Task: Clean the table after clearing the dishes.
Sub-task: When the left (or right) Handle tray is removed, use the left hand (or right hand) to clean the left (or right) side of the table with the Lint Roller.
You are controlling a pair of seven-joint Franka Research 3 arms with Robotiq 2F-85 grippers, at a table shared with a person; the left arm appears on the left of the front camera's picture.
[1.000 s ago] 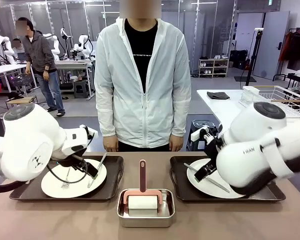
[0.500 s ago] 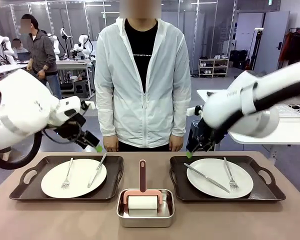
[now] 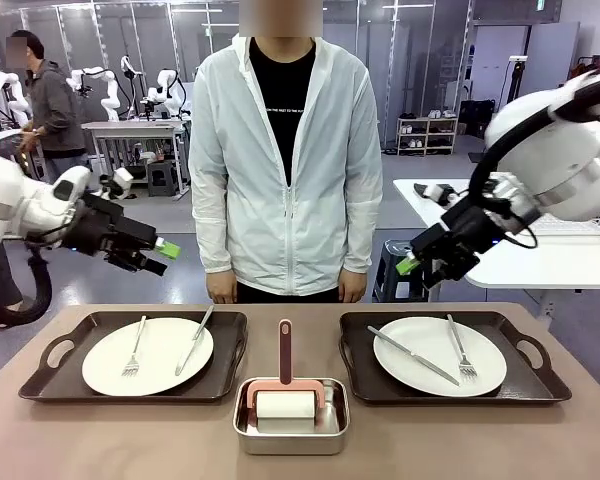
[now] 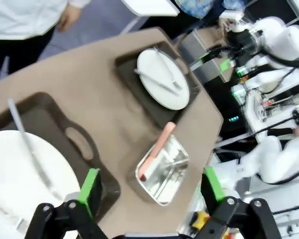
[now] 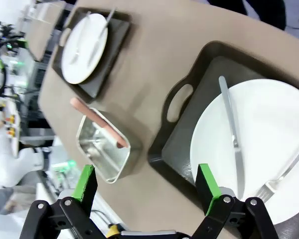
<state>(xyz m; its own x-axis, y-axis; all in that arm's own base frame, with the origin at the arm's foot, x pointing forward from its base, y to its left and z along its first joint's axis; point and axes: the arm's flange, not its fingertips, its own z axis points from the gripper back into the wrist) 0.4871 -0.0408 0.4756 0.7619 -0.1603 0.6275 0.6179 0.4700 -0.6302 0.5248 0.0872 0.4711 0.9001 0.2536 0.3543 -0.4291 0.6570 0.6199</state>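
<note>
While both arms hang in the air above it, the table (image 3: 90, 445) shows a plain, matte taupe-brown top. The left gripper (image 3: 160, 257) has its jaws spread wide with nothing between them, and so has the right gripper (image 3: 422, 270).

The dishes sit well below the jaws. The left plate (image 3: 147, 357), with a fork (image 3: 135, 350) and a knife (image 3: 193, 340), lies on a dark tray (image 3: 40, 380) under the left jaws. The right plate (image 3: 439, 356), laid the same way, lies on its own tray (image 3: 540, 385) under the right jaws. In the left wrist view a steel pan (image 4: 162, 172) holding a pink-handled roller (image 3: 285, 350) is framed between the green pads (image 4: 89, 186). In the right wrist view the pan lies just beyond the left-hand pad.

A person (image 3: 285, 170) in a white jacket stands at the far edge, arms down, beyond both pairs of jaws. Behind is a workshop hall with a grey floor (image 3: 180, 215), shelving (image 3: 428, 133) and another person (image 3: 50, 100) at the far left. Behind the right jaws stands a white table (image 3: 540, 262), partly hidden by the right arm.

Both arms are cut off by the picture's sides. The roller's white drum sits half sunk in the pan. Pale print across the person's black shirt is too small to read.
</note>
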